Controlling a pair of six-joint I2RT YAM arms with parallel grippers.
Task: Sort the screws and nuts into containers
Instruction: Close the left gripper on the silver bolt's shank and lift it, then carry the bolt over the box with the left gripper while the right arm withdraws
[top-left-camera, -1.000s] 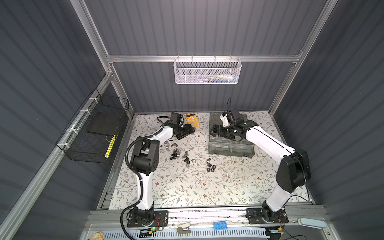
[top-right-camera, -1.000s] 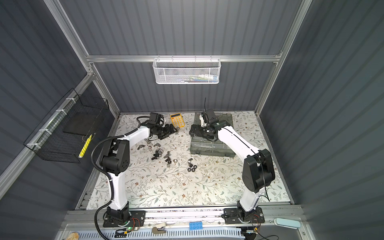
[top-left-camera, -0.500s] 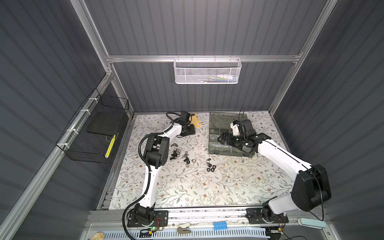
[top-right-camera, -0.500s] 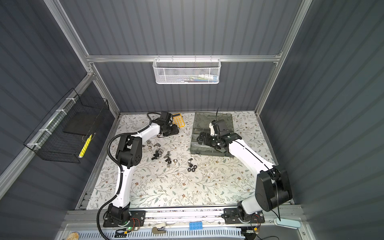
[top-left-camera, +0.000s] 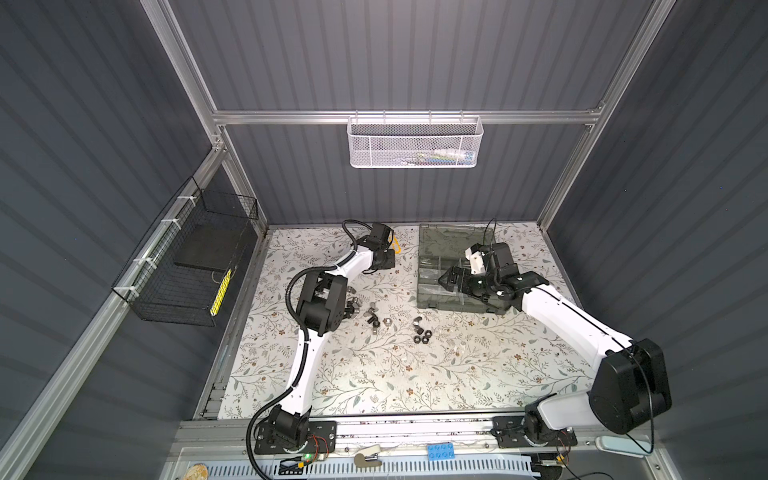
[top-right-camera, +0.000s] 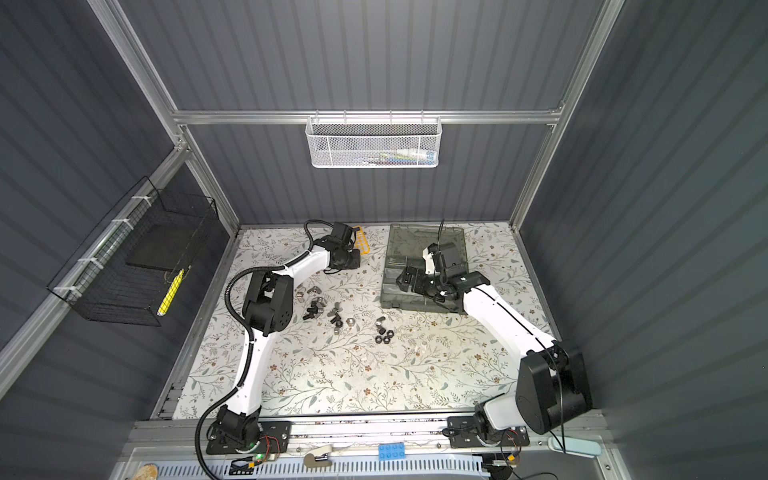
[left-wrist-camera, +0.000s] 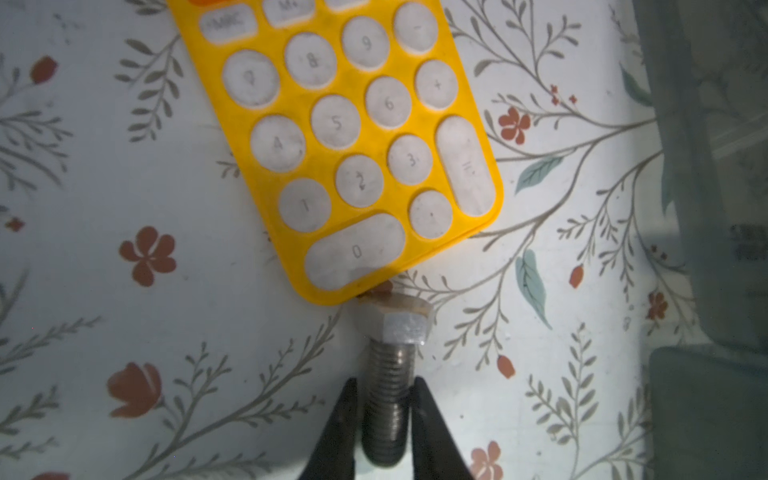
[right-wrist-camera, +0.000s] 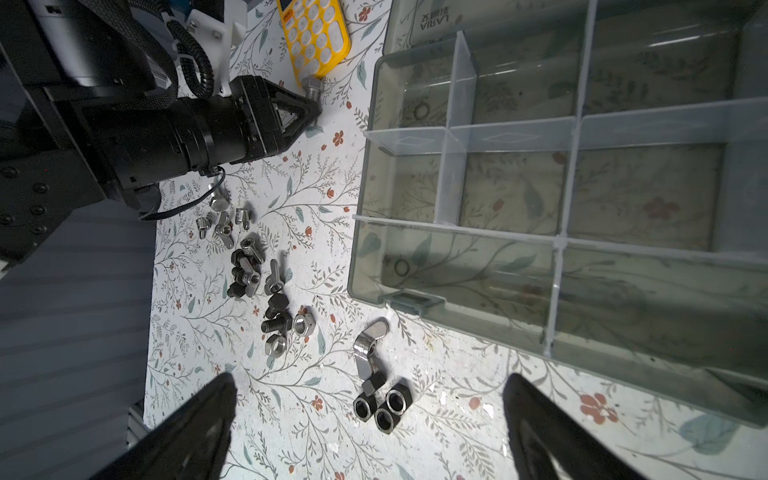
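Here the left claw (left-wrist-camera: 384, 390) pinches a screw (left-wrist-camera: 395, 332) by its threads, lower centre of the left wrist frame, head touching the calculator (left-wrist-camera: 345, 137). Likely risk: the round shank rolls or pivots free on lifting. The right claw (right-wrist-camera: 370, 384) hangs spread over the parts box.

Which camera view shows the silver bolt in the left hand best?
The left wrist view: the silver bolt fills the near foreground, its threaded shank pinched by the left hand, hex head beside the yellow calculator. The right wrist view shows it small and distant. In both top views it cannot be made out.
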